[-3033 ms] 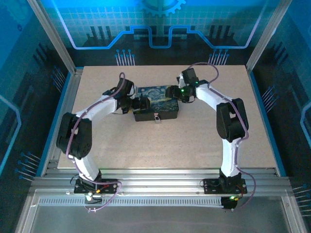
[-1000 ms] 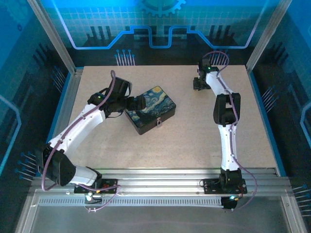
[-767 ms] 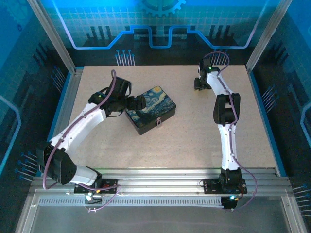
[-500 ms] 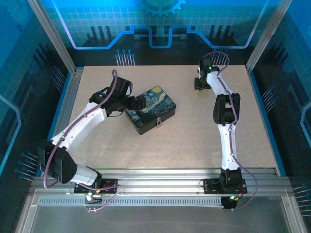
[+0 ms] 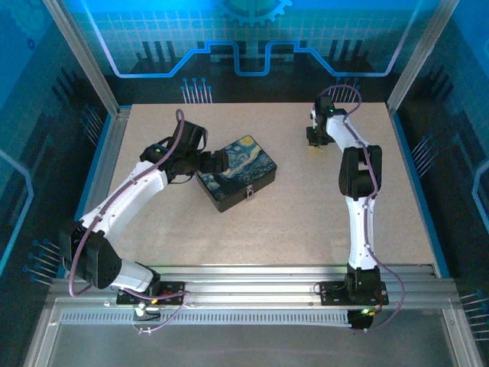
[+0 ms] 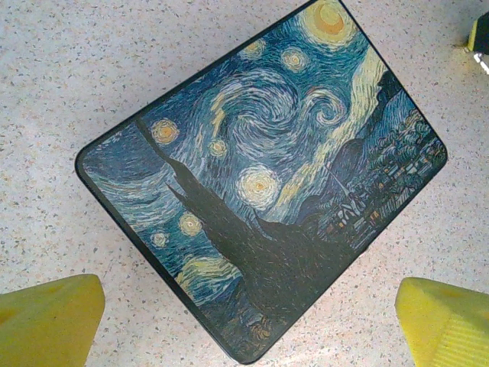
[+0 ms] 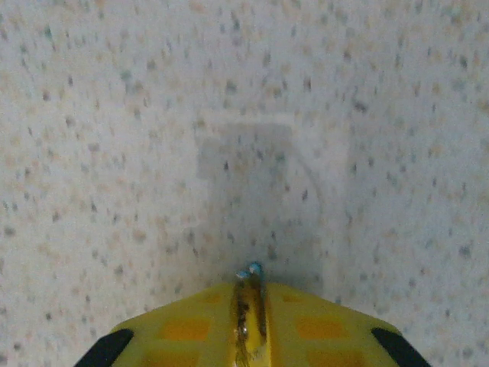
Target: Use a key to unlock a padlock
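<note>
Speckled beige table (image 5: 306,222) is seen inside an aluminium-framed enclosure whose blue backlit rear panel (image 5: 252,46) carries a gear outline and circuit-style lines.

A black box (image 5: 237,173) with a swirling blue-and-yellow painted night-sky lid is found left of centre, turned at an angle. The left gripper (image 5: 217,162) is placed at the box's left end. In the left wrist view its yellow fingers (image 6: 50,321) are spread wide, with nothing held.

The right gripper (image 5: 312,138) is lowered to the table at the far right, well apart from the box. Its yellow fingers are pressed together on the key (image 7: 249,310), a thin dark metal sliver whose tip juts out just above the table.

The padlock (image 5: 248,193) is seen as a small pale item at the box's near side; finer detail cannot be made out.
</note>
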Action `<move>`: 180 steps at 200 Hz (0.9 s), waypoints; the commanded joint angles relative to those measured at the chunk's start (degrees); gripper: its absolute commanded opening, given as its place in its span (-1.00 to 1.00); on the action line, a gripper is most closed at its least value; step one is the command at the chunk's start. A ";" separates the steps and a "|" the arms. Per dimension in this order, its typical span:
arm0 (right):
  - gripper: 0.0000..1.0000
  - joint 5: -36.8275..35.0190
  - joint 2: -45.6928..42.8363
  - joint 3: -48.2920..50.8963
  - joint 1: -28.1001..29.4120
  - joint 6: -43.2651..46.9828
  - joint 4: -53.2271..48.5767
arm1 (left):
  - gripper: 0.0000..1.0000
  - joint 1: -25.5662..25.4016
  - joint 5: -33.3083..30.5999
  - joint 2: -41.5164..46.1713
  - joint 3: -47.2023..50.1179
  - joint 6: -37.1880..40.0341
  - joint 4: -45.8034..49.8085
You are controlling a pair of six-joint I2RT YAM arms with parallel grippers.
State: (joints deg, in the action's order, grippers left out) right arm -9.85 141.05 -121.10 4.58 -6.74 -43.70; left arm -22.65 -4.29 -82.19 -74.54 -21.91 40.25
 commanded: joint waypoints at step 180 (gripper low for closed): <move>-0.99 34.94 -34.32 41.35 1.94 -8.33 7.76 | 0.96 -9.03 17.39 -4.73 -0.16 -19.42 -11.62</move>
State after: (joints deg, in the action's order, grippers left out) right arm 18.63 109.23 -81.28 4.89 -14.70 -36.67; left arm -31.11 10.98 -86.13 -74.52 -37.54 30.92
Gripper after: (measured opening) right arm 0.048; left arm 0.980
